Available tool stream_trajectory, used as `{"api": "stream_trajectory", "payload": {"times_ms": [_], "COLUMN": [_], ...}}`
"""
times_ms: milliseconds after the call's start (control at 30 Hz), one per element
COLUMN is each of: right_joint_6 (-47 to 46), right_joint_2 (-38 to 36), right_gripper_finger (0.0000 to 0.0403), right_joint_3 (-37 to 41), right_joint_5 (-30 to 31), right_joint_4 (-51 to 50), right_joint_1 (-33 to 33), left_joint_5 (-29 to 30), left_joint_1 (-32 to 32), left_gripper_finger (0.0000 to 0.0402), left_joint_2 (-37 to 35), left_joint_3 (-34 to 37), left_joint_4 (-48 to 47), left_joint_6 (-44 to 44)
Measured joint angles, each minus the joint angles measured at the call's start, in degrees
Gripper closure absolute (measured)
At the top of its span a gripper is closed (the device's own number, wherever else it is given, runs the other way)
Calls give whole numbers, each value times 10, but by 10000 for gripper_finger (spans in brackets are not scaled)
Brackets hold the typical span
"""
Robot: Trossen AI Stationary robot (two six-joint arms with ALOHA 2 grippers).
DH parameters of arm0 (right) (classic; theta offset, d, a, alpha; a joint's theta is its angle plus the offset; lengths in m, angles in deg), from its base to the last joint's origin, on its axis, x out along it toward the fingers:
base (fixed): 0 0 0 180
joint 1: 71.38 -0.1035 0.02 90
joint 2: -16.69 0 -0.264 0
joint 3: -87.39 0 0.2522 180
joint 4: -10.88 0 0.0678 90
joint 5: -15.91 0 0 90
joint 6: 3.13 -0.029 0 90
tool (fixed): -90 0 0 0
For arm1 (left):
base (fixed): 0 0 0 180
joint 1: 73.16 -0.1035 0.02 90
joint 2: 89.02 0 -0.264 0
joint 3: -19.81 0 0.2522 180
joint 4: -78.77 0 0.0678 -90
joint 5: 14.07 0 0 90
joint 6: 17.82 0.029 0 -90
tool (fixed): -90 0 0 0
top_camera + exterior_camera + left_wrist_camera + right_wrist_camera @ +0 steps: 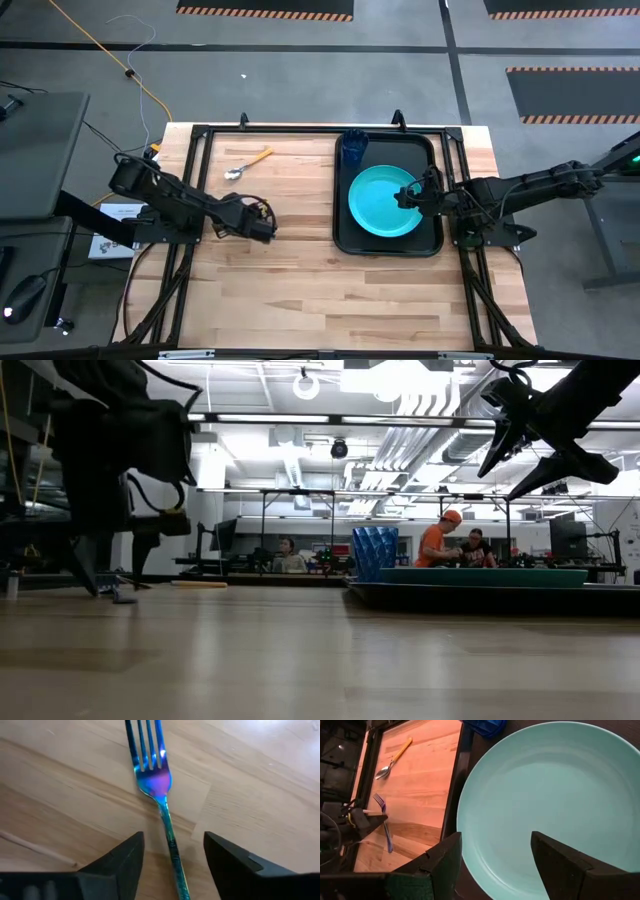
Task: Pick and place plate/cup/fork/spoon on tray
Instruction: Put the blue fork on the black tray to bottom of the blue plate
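Note:
The blue fork (159,782) lies flat on the wooden table, and it also shows in the right wrist view (384,827). My left gripper (173,839) is open low over it, one finger on either side of the handle, touching nothing; in the high view (265,226) it hides the fork. The turquoise plate (385,201) lies in the black tray (438,170), and the dark-blue cup (353,148) stands in the tray's far left corner. My right gripper (408,195) hangs open and empty above the plate (550,795). The spoon (248,163) lies on the table's far left part.
A black frame runs along the table's edges (200,135). Bare wood lies between the fork and the tray and toward the near edge (330,300). People sit at benches in the room beyond the table (440,545).

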Motion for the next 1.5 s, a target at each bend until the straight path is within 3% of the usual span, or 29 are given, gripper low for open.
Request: {"api": "stream_trajectory", "payload": {"times_ms": [100, 267, 467, 633, 833, 967, 1167, 1500], "right_joint_6": [0, 0, 8, 79, 248, 275, 270, 270], "right_joint_2": [0, 0, -1, -1, -1, 1, 18, 89], "right_gripper_finger": [174, 174, 174, 174, 174, 174, 174, 174], "right_joint_3": [0, 0, 0, 0, 0, 0, -1, 0], "right_joint_5": [0, 0, -1, -21, -105, -138, -84, 18], "right_joint_4": [1, 4, 23, 106, 263, 344, 401, 433], "right_joint_1": [0, 0, 0, 0, 0, 0, 0, 3], "left_joint_5": [0, 10, 76, 113, 70, 36, -5, -23], "left_joint_1": [1, 7, 18, 19, -2, -24, -54, -68], "left_gripper_finger": [258, 376, 385, 395, 398, 399, 400, 400], "left_joint_2": [11, -6, -101, -197, -228, -175, -39, 116], "left_joint_3": [-2, 1, -7, -51, -145, -224, -355, -495], "left_joint_4": [-2, 0, -18, -15, 72, 110, 106, 132], "left_joint_6": [3, 7, 93, 307, 612, 771, 942, 981]}}
